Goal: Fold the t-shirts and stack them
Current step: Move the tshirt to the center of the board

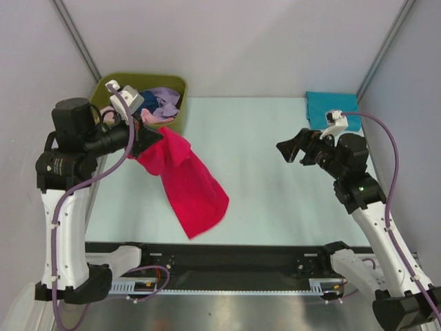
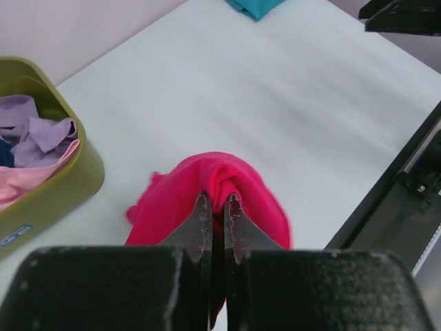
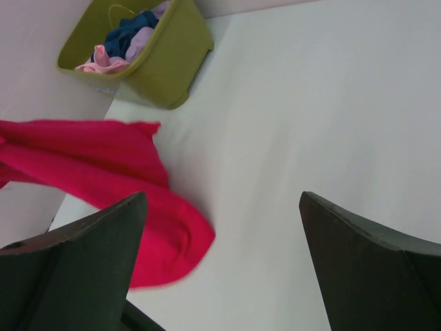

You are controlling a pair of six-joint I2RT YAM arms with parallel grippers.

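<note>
My left gripper (image 1: 153, 138) is shut on the bright red t-shirt (image 1: 189, 183) and holds its top edge up beside the bin; the cloth hangs down in the air above the table. In the left wrist view the red cloth (image 2: 234, 186) is bunched between my closed fingers (image 2: 201, 224). A folded teal t-shirt (image 1: 331, 110) lies at the back right. My right gripper (image 1: 288, 149) is open and empty above the table right of centre; its wrist view shows the red t-shirt (image 3: 103, 179) to the left.
An olive-green bin (image 1: 176, 86) at the back left holds navy, pink and lavender tees (image 1: 164, 103); it also shows in the left wrist view (image 2: 62, 186) and the right wrist view (image 3: 165, 62). A black rail (image 1: 227, 255) runs along the table's near edge.
</note>
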